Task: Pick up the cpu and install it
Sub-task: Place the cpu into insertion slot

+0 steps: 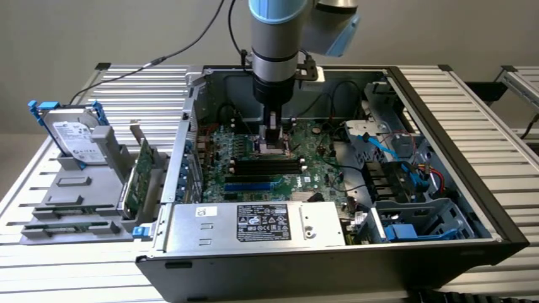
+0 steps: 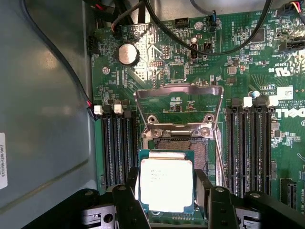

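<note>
Wrist view: the hand (image 2: 167, 193), spread wide, clamps the cpu (image 2: 166, 181) by opposite edges just above the open socket (image 2: 183, 145). The chip is likely light, stiff and fragile, so edges are the safest hold.

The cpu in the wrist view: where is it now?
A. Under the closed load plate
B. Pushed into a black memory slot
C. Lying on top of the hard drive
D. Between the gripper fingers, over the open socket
D: the cpu sits between the fingers of the gripper, just over the socket, whose load plate is lifted open.
</note>
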Controlling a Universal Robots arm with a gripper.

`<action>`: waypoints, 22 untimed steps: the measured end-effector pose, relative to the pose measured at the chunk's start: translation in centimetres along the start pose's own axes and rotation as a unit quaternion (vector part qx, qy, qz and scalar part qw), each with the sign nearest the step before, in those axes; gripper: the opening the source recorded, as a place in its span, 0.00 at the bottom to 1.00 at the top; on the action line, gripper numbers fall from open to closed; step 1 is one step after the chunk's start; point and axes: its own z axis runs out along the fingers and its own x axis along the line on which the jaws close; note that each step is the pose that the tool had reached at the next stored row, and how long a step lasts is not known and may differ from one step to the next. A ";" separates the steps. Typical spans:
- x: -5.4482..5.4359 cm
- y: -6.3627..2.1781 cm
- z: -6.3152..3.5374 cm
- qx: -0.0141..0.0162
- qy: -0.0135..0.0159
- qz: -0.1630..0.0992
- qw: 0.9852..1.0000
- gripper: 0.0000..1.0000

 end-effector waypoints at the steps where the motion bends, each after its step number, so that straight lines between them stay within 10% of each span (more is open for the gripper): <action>1: 0.0 -0.02 0.18 -0.001 0.000 0.000 1.000 0.55; 15: -0.5 -0.08 1.18 -0.006 0.000 -0.002 1.000 0.55; 22: -0.8 -0.06 1.06 -0.006 -0.009 -0.002 1.000 0.55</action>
